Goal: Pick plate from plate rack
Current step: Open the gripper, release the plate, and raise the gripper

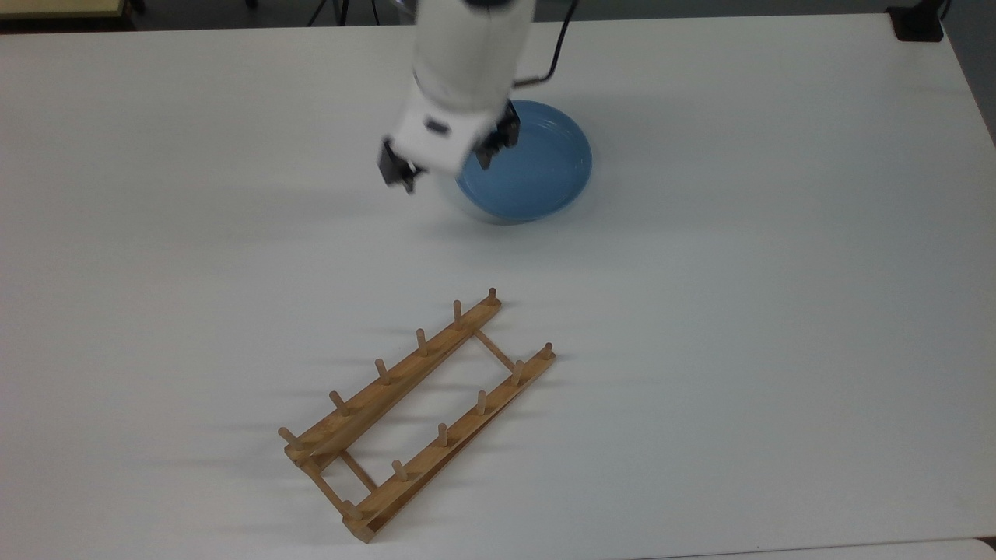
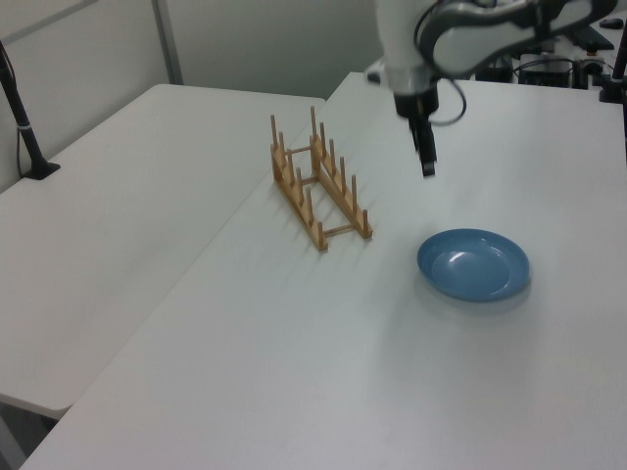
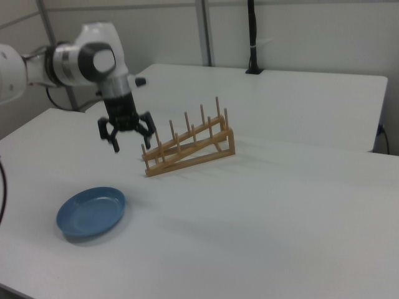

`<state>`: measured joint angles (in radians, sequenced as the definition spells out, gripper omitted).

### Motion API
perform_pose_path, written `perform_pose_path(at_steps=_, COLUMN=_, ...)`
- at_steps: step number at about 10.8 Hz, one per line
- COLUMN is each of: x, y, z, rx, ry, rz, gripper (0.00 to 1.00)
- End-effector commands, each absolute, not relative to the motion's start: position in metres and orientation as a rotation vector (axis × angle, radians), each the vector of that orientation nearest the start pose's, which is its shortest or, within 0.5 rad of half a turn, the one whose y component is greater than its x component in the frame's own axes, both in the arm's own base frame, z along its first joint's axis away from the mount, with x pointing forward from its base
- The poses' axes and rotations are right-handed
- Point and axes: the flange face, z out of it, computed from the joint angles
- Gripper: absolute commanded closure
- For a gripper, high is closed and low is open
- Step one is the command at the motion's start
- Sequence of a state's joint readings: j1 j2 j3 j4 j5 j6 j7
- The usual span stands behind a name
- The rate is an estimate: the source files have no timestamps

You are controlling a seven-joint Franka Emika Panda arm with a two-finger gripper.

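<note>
The light blue plate (image 1: 523, 165) lies flat on the white desk (image 1: 747, 311), right side up, with its shallow well bare. In the left view the plate (image 2: 474, 264) sits toward the left view's right, well apart from the plate rack (image 2: 318, 186), and in the right view the plate (image 3: 91, 212) lies near the desk's front edge, toward the right view's left of the rack (image 3: 187, 146).

The wooden plate rack (image 1: 416, 412) stands on the desk with nothing slotted between its upright pegs. Its two long rails run side by side, joined by thin crossbars, and each rail carries a row of short pegs. In the top view it lies at a slant, below the plate and separated from it by a wide stretch of bare desk.

The hand (image 3: 126, 132) hangs in the air above the desk, released and holding nothing; in the right view its two dark fingers (image 3: 115, 140) are spread wide apart and point down. In the left view the hand (image 2: 426, 162) hovers clear above the plate's far rim, with open space between it and the plate. In the top view the hand (image 1: 450, 159) overlaps the plate's edge on the top view's left, though it seems to be raised above it rather than touching. The white arm (image 2: 431, 39) reaches in from the far side of the desk.
</note>
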<state>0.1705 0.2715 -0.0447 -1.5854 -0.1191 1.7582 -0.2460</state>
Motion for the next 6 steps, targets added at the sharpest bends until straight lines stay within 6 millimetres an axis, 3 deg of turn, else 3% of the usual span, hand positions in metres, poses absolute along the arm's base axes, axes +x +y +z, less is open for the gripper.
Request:
perform_pose_path(at_steps=1, x=0.593, y=0.017, z=0.563, rx=-3.256, ry=-0.117, rz=-0.045, gripper=0.0)
perform_pose_path(at_steps=2, x=0.586, y=0.004, z=0.581, rx=-3.255, ry=0.01, rz=-0.096, gripper=0.0)
perform_pose_path(at_steps=3, x=0.576, y=-0.02, z=0.598, rx=-3.251, ry=0.053, rz=-0.118, gripper=0.0)
perform_pose_path(at_steps=4, x=0.569, y=-0.03, z=0.607, rx=-3.251, ry=0.03, rz=-0.118, gripper=0.0)
perform_pose_path(at_steps=6, x=0.561, y=-0.034, z=0.612, rx=-3.247, ry=0.032, rz=-0.082, gripper=0.0)
